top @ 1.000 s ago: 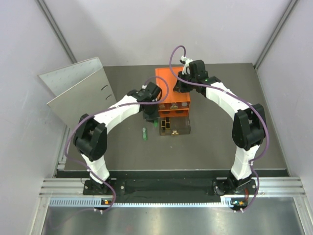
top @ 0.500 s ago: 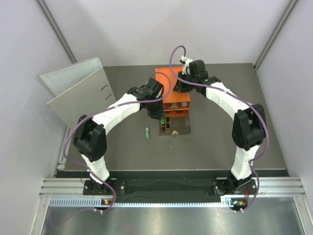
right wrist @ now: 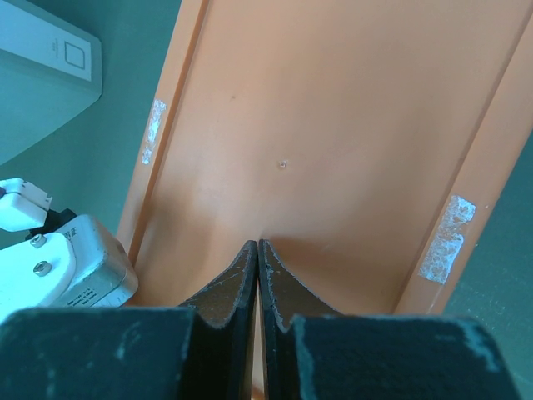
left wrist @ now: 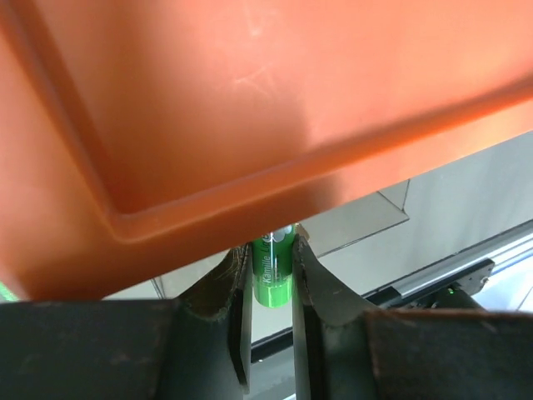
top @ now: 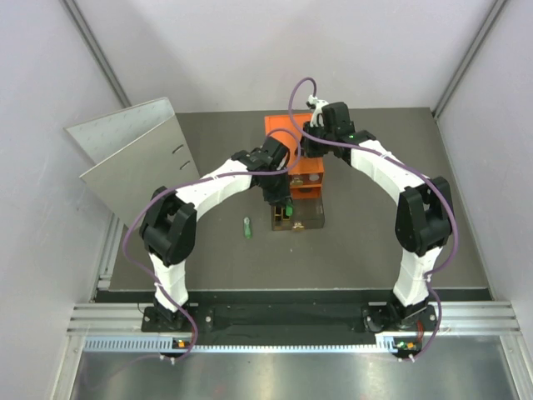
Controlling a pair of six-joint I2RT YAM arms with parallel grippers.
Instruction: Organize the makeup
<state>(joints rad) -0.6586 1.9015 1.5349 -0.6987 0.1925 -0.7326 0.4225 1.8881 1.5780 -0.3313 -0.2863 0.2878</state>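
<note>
The table (top: 208,250) is a dark grey, matte slab. Two flat, pale grey panels (top: 125,158) lie overlapped at its left. At the far middle stands one orange box (top: 293,154), smooth, glossy plastic with a raised rim and scuffed white marks along its edges. One clear drawer (top: 306,218) sticks out of its near side. The dark things in that drawer are too small to name.

The right gripper (right wrist: 257,247) is clenched on nothing, its tips pressed together on the box's top. The left gripper (left wrist: 271,248) grasps a green tube (left wrist: 273,279), round and shiny with white lettering. In the overhead view it hangs over the drawer's left end. In the left wrist view the box's orange top cuts off the tube's far end.

A second green tube (top: 246,226) lies on the table just left of the drawer. That makes two tubes in view.
</note>
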